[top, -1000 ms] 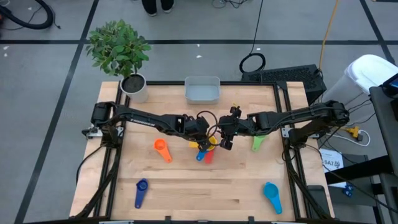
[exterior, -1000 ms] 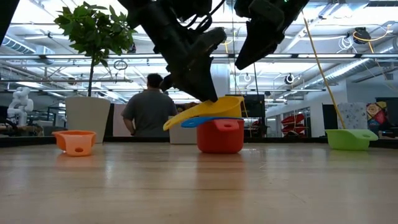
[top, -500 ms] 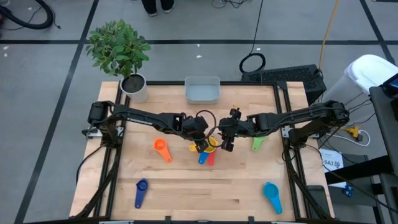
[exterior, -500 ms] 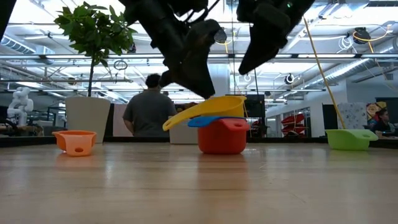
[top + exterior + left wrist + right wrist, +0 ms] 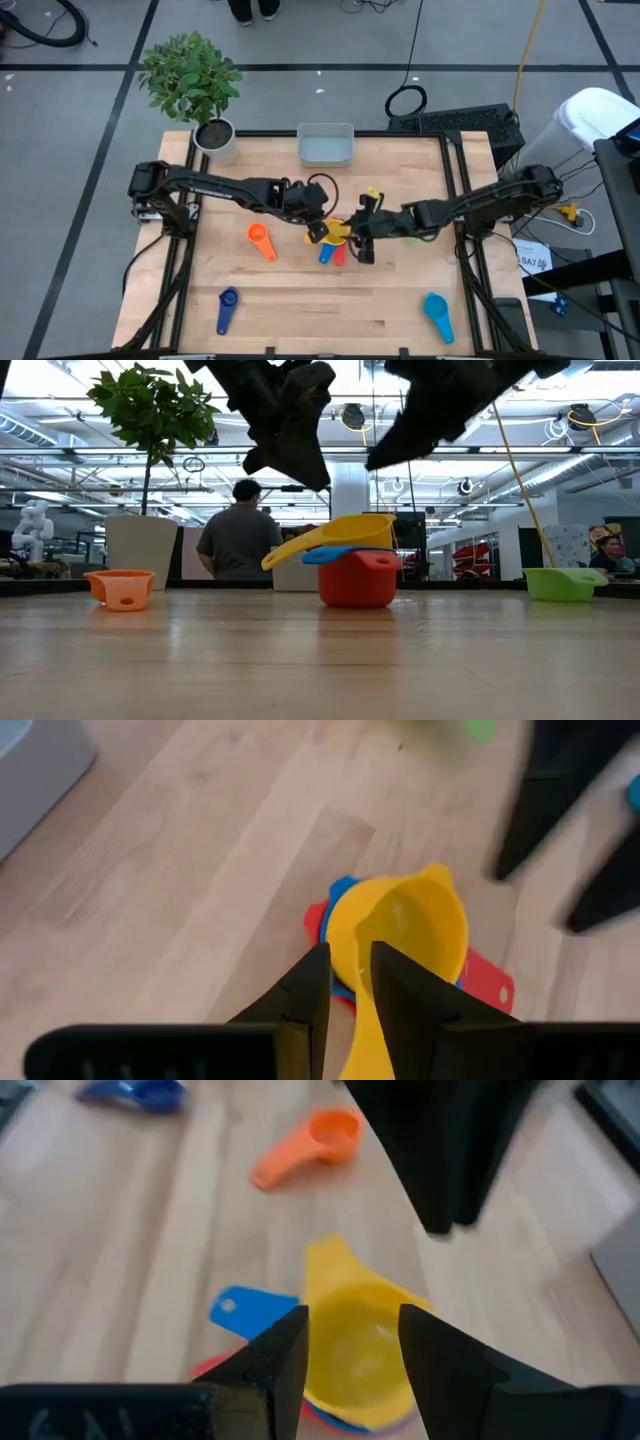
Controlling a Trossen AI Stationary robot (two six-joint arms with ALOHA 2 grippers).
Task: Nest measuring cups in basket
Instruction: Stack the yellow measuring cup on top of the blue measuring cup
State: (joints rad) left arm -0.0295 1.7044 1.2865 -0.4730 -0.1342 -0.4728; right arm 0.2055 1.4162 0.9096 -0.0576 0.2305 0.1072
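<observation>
1. The yellow cup (image 5: 345,532) sits tilted on the bright blue cup (image 5: 330,555), which is nested in the red cup (image 5: 355,580) at mid-table.
2. The left gripper (image 5: 318,228) hangs just above the stack, fingers (image 5: 305,995) slightly apart; the yellow handle shows between them, but the low view suggests no contact.
3. The right gripper (image 5: 360,245) hovers beside the stack, jaws apart, empty.
4. The orange cup (image 5: 260,240), green cup (image 5: 562,582), dark blue cup (image 5: 226,308) and teal cup (image 5: 437,315) lie scattered.
5. The basket (image 5: 325,146) stands at the far edge.
</observation>
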